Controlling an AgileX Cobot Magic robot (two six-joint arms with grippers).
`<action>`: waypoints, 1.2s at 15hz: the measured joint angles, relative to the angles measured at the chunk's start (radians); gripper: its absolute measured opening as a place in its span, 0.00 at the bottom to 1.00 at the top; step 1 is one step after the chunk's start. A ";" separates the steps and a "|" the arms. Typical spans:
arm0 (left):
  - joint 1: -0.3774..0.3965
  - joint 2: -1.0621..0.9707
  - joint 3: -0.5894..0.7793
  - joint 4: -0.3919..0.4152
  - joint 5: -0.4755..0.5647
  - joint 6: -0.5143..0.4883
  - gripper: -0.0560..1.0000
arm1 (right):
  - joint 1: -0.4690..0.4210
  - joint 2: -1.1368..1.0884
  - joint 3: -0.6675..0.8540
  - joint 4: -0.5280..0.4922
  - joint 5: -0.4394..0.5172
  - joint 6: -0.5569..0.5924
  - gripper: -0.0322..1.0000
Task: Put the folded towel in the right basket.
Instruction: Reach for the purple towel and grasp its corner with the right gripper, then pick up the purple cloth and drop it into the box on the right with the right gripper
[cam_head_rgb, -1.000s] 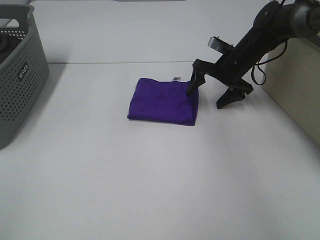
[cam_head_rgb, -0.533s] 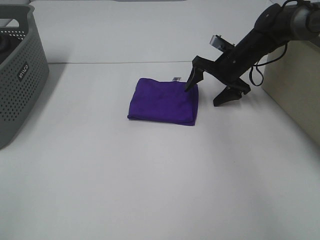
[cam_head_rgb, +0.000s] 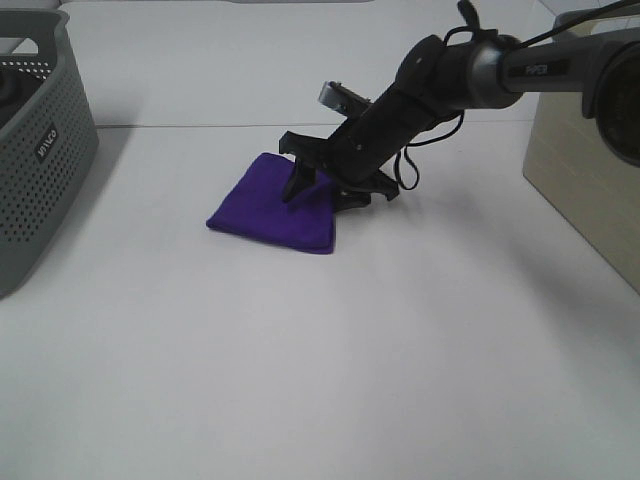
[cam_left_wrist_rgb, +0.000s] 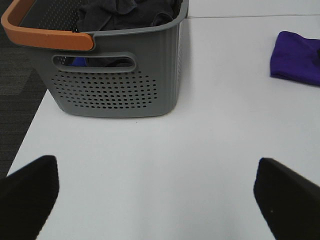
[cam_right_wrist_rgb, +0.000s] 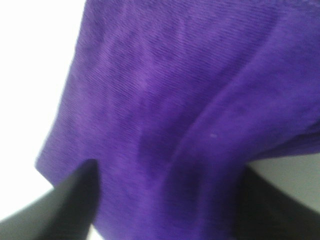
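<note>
The left end effector (cam_left_wrist_rgb: 160, 200) is held above the surface, fingers spread wide. The right arm (cam_head_rgb: 470, 70) is extended from the upper right down to mid-frame. Its end effector (cam_head_rgb: 320, 195) is spread astride the raised right edge of the folded purple towel (cam_head_rgb: 265, 210), which lies on the white surface (cam_head_rgb: 350, 350) at centre. At far left, dark clothes (cam_left_wrist_rgb: 130, 12) are seen in a grey perforated basket (cam_head_rgb: 40, 150). At far right a beige container (cam_head_rgb: 585, 190) is seen.

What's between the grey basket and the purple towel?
Nothing: only bare white table lies between the grey basket and the purple towel, as the exterior high and left wrist views both show.
</note>
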 joint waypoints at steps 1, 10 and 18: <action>0.000 0.000 0.000 0.000 0.000 0.000 0.99 | 0.022 0.009 0.000 -0.007 -0.034 0.001 0.45; 0.000 0.000 0.000 0.000 0.000 0.000 0.99 | -0.002 -0.065 -0.212 -0.126 0.330 -0.001 0.10; 0.000 0.000 0.000 0.000 0.000 0.000 0.99 | -0.285 -0.399 -0.586 -0.355 0.490 0.085 0.10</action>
